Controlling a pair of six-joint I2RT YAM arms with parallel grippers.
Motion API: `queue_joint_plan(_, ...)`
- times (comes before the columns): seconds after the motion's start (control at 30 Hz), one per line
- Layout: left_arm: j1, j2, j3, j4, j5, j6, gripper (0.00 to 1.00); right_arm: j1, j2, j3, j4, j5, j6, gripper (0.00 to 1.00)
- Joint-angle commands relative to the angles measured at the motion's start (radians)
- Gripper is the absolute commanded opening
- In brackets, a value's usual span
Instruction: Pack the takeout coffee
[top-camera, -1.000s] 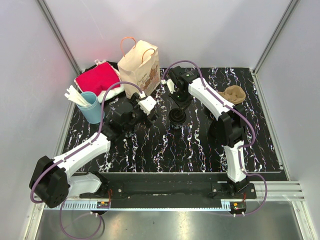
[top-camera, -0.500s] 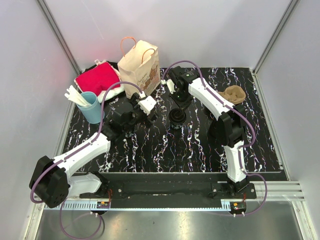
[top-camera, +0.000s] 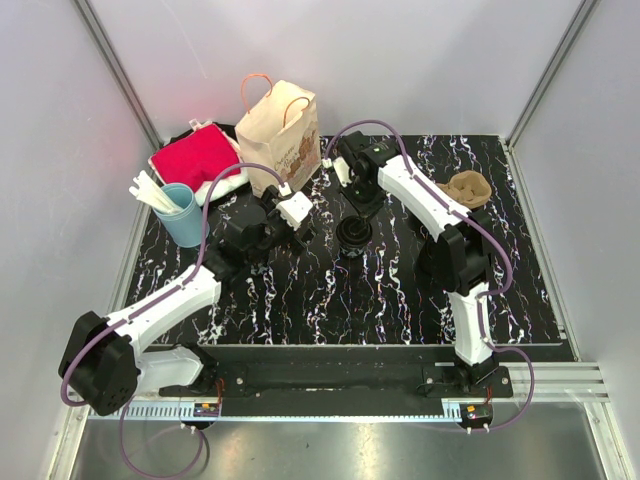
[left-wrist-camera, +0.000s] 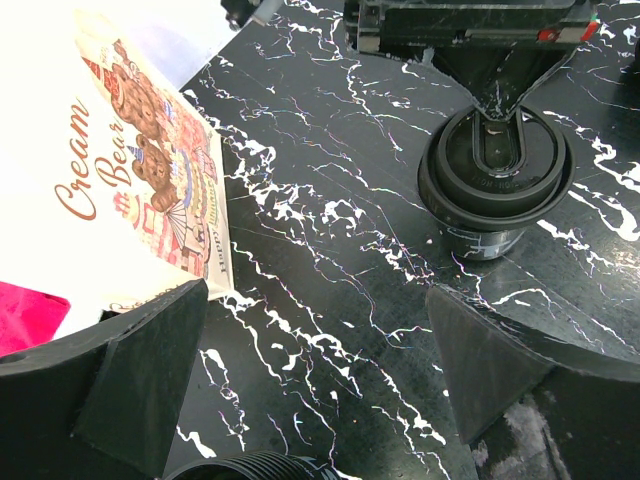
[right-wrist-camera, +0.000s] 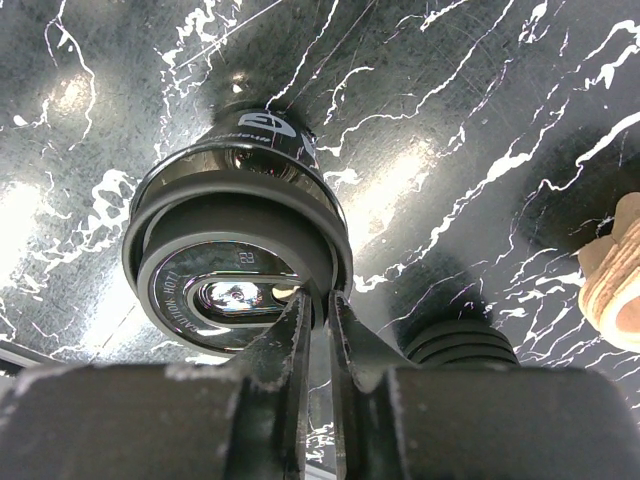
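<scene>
- Coffee cup (top-camera: 353, 233), black with a black lid, stands upright near the middle of the black marble-patterned table (top-camera: 400, 300).
- Right gripper (right-wrist-camera: 312, 300) reaches down onto the cup's far side. Its fingers are drawn almost together, and the lid's raised rim is just beyond their tips.
- Left gripper (left-wrist-camera: 315, 360) is held well above the table, fingers spread wide and holding nothing. The cup is ahead to its right and the paper bag (top-camera: 280, 135) ahead to its left.
- The bag stands upright at the back, printed "Cream Bear", well apart from the cup.
- A red cloth (top-camera: 195, 158) and a blue cup of wooden stirrers (top-camera: 183, 215) sit at the far left.
</scene>
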Motion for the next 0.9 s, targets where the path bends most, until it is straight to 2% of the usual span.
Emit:
queue_joint_plan(0.0, -0.004, 0.009, -0.005, 0.077, 0.006, -0.016, 0.99, 0.010, -0.080, 0.014, -0.008, -0.005, -0.014, 0.16)
queue_joint_plan(0.87, -0.003, 0.013, -0.004, 0.077, 0.008, -0.017, 0.99, 0.010, 0.010, 0.065, -0.012, -0.003, -0.008, 0.17)
